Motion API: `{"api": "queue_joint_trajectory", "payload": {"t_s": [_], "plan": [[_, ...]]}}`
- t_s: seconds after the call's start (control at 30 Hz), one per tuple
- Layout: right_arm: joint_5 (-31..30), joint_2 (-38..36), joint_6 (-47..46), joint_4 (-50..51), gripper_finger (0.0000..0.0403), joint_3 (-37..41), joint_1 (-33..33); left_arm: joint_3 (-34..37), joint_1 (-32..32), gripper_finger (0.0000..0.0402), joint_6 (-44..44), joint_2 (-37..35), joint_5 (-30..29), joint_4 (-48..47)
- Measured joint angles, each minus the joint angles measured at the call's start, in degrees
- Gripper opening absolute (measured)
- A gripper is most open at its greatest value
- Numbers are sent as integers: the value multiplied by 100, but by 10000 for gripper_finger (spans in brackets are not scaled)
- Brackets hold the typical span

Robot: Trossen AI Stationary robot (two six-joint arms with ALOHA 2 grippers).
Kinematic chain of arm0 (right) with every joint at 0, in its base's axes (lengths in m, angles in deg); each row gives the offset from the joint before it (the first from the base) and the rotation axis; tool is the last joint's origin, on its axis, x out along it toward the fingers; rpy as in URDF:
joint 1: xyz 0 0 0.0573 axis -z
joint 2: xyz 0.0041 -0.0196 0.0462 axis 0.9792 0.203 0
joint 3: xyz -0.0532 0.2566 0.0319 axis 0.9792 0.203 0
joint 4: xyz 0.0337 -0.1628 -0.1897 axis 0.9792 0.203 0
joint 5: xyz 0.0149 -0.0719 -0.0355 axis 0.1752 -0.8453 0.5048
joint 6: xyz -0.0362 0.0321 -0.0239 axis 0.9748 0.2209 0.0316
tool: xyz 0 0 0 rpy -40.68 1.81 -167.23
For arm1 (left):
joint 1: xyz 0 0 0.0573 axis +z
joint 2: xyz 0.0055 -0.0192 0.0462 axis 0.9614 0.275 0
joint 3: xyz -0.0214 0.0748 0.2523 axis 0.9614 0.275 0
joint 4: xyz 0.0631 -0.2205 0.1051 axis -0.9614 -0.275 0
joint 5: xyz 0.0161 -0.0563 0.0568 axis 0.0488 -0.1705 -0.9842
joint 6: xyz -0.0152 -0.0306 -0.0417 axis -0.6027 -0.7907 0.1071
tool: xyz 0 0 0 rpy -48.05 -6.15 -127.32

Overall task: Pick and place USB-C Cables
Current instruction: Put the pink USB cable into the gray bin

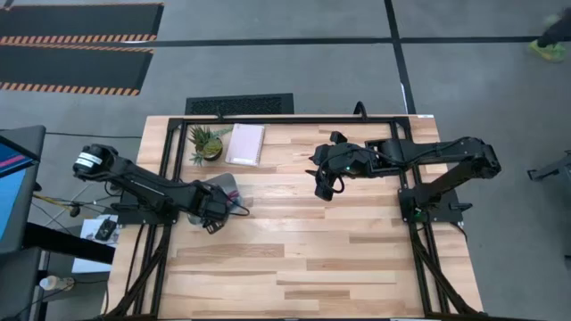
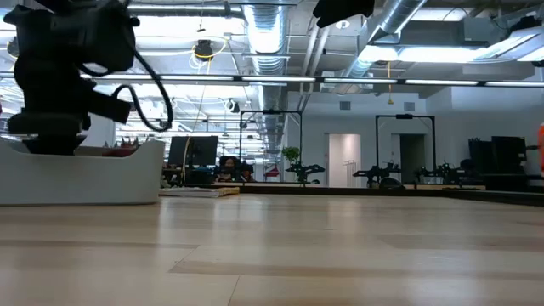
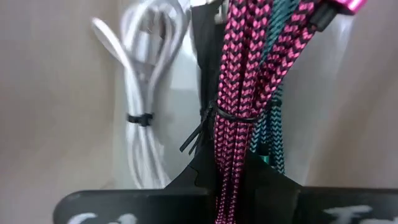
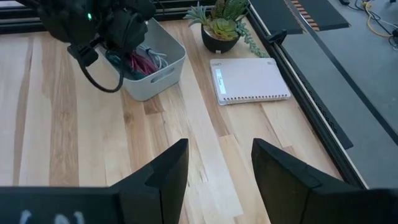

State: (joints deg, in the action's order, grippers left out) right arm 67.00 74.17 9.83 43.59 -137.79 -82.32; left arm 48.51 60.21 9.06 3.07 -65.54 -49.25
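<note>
Snagging is my worry: my left gripper (image 1: 212, 214) is down in the tray (image 4: 168, 68), fingers pinching the magenta cable (image 3: 239, 99), and the teal cable (image 3: 273, 130) lies tight against it and may ride up too. A white cable (image 3: 143, 106) rests apart on the tray floor; I cannot find the black one. Over bare counter (image 1: 312, 259), my right gripper (image 4: 217, 168) waits, fingers spread, holding nothing.
</note>
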Motion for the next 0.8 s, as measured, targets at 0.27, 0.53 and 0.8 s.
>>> {"api": "queue_joint_trajectory", "payload": {"t_s": [0.27, 0.53, 0.8], "plan": [[0, 0, 8, 0, 198, 0, 0, -28, 0, 0, 136, 564, 45, -28], [0, 0, 9, 0, 197, 0, 0, -77, 85, 6, 219, 536, 64, -35], [0, 0, 9, 19, 198, 0, -48, -92, 168, 75, 387, 537, 44, -28]]}}
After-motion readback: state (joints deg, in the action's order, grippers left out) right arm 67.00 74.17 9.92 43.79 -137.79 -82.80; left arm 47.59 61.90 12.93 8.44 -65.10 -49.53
